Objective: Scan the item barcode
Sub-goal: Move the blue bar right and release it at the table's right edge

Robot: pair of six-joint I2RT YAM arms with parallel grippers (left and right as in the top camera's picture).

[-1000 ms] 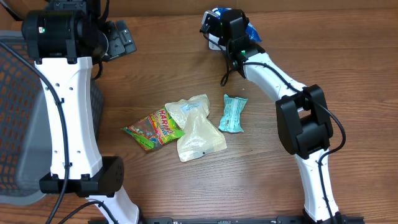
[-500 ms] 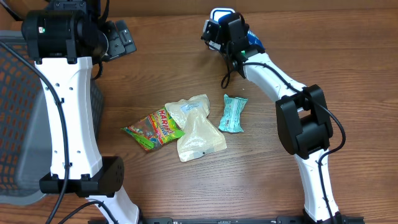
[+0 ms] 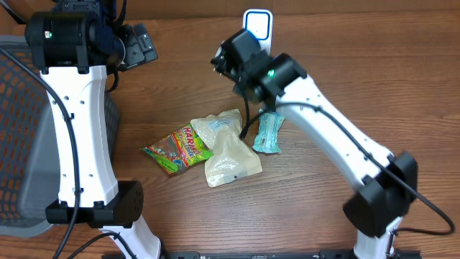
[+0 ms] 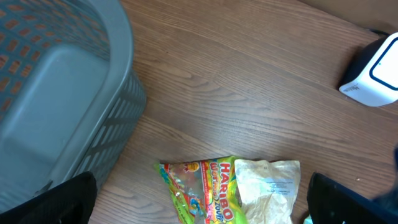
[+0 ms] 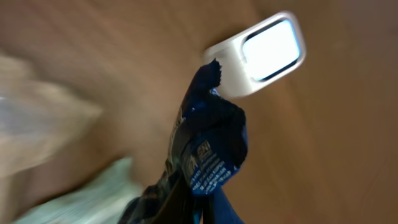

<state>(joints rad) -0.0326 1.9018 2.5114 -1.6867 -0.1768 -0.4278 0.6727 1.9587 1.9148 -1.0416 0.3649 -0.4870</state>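
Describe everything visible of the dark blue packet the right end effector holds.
The packet is dark blue, glossy, crinkled film with small white print on one face and a jagged top edge. It stands roughly upright, crumpled in the middle, its lower end pinched in the shut right end effector. It hangs above the table, its tip overlapping the white scanner behind it in the wrist view. The print is too blurred to read; no barcode shows.

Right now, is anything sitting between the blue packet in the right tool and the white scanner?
Nothing visible does. From the right wrist view, only table lies between the blue packet and the white scanner; the other packets sit off to the side. The picture is blurred, though.
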